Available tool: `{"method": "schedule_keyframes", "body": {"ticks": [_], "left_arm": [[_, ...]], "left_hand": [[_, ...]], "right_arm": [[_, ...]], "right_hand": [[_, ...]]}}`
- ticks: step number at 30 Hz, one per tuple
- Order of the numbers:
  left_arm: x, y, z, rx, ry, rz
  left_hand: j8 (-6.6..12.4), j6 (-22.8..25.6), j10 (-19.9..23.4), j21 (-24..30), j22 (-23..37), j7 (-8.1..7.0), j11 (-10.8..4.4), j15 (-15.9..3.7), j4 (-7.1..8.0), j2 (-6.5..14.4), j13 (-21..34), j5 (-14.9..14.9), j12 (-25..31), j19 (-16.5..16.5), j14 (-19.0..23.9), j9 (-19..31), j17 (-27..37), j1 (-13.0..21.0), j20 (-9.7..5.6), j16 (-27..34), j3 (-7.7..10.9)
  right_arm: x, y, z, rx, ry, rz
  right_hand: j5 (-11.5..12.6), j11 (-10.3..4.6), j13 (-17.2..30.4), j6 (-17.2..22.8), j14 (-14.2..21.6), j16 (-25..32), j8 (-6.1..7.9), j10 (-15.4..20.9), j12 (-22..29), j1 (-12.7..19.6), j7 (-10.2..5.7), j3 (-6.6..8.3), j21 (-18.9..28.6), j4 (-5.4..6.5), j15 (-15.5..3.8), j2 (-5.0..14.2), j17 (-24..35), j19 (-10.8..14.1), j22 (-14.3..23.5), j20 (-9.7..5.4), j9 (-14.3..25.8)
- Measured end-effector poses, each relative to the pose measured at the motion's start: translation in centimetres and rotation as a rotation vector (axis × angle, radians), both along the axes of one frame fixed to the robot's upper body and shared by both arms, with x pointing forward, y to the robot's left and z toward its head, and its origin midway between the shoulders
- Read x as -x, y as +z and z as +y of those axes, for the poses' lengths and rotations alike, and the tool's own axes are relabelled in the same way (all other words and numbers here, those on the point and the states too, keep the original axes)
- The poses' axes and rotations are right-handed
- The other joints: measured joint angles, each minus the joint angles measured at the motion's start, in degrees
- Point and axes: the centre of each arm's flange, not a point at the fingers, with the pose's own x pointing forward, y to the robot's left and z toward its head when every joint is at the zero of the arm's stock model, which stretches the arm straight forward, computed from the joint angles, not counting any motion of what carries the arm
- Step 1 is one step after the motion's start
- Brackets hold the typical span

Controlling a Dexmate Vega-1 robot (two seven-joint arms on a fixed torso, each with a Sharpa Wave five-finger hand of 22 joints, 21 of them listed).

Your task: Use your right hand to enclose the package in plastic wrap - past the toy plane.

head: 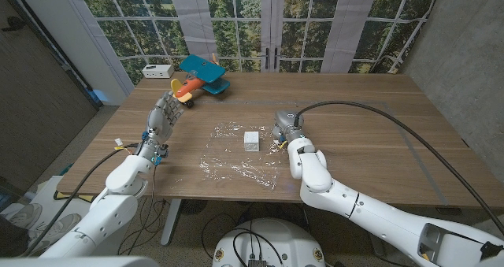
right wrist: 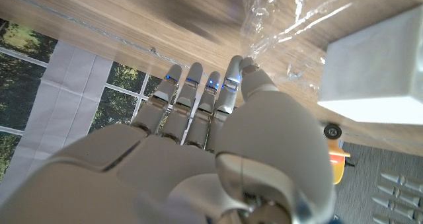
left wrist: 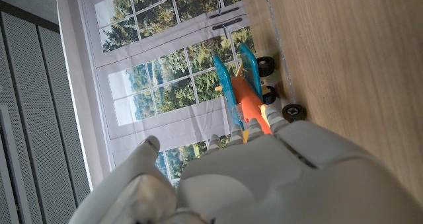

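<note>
Lab: forest-print backdrop (head: 236, 15), wooden table (head: 378, 117)

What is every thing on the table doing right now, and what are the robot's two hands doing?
package: sits on the plastic wrap, not wrapped yet.
plastic wrap: spread out on the table, crinkled.
toy plane: standing on its wheels at the far side.
white box: sits at the far left corner.
right hand: fingers curled, beside the package, at the wrap's edge.
left hand: open, holding nothing, near the plane.

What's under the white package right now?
The white package sits on a crinkled sheet of clear plastic wrap spread on the wooden table. Anything directly beneath the package itself is hidden.
</note>
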Motion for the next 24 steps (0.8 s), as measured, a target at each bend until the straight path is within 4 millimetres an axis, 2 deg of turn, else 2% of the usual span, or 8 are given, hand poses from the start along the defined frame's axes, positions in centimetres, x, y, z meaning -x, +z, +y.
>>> {"method": "schedule_keyframes", "body": {"ticks": [10,24], "left_arm": [[-0.1,0.0,-0.1,-0.004,-0.003,0.004],[0.1,-0.1,-0.5,-0.008,-0.007,0.008]], "left_hand": [[0.00,0.0,0.0,0.0,0.0,0.00,0.00,0.00,0.00,0.0,0.0,0.0,0.0,0.0,0.0,0.0,0.0,0.0,0.00,0.0,0.00],[0.00,0.0,0.0,0.0,0.0,0.00,0.00,0.00,0.00,0.0,0.0,0.0,-0.3,0.0,0.0,0.0,0.0,0.0,0.00,0.0,0.00]], "right_arm": [[1.3,1.0,-0.5,-0.049,0.097,0.038],[2.5,1.5,-0.6,-0.051,0.233,0.109]], "right_hand": [[-0.4,0.00,0.2,0.0,-1.2,-0.5,0.00,0.0,-0.1,0.3,0.00,0.24,-0.1,0.24,0.07,-0.32,-0.3,-0.7,0.0,0.66,-0.1],[-0.8,0.00,0.3,0.0,-2.4,-1.2,0.02,0.0,-0.4,0.5,-0.01,0.06,-0.5,0.42,0.09,-0.12,0.0,-1.7,0.0,0.63,-0.4]]}}
